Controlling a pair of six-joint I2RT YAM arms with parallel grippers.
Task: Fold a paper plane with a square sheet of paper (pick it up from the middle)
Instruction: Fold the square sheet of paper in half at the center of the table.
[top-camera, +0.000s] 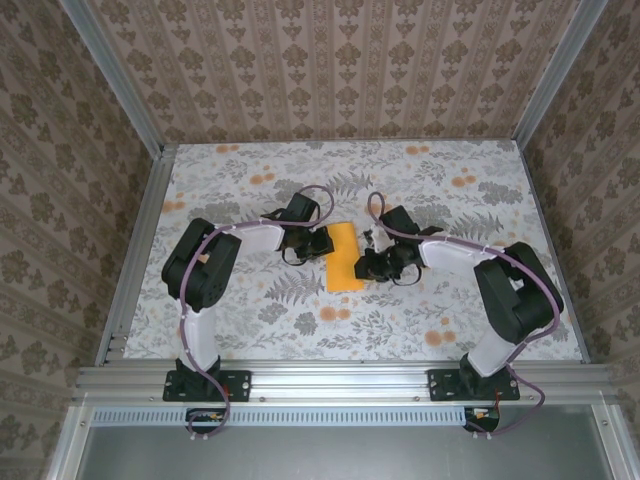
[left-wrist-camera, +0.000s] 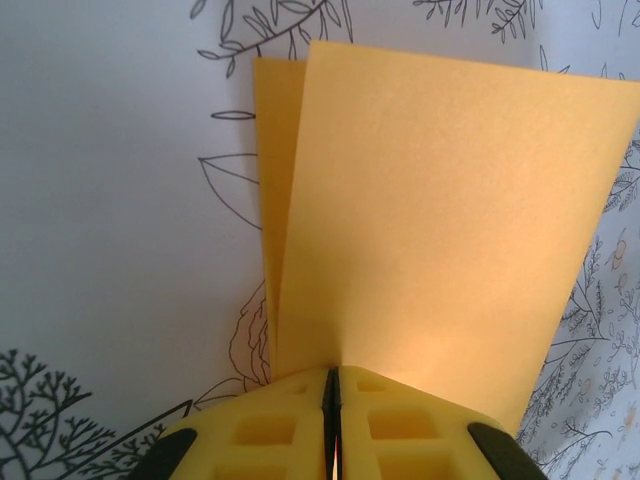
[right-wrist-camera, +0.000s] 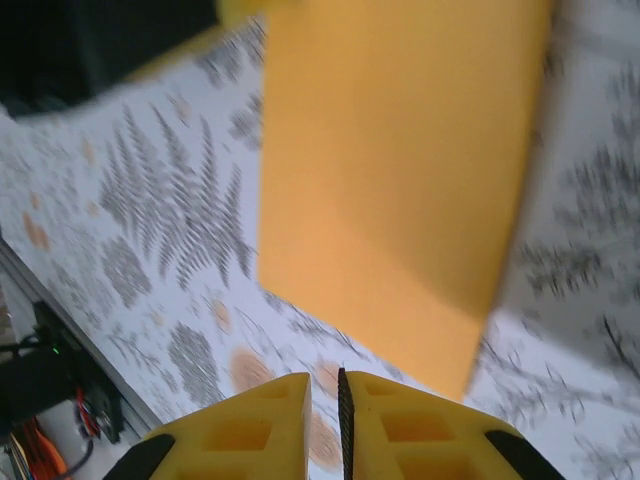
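The sheet of paper (top-camera: 345, 257), folded double into a tall orange-yellow strip, lies mid-surface (top-camera: 430, 175) between the two hands. The left hand (left-wrist-camera: 332, 375) is closed on its near edge, with the layers fanning out beyond the fingers. The right hand (right-wrist-camera: 340, 375) sits just beside the strip's other side, fingers almost together with only a thin slit, and grips nothing.
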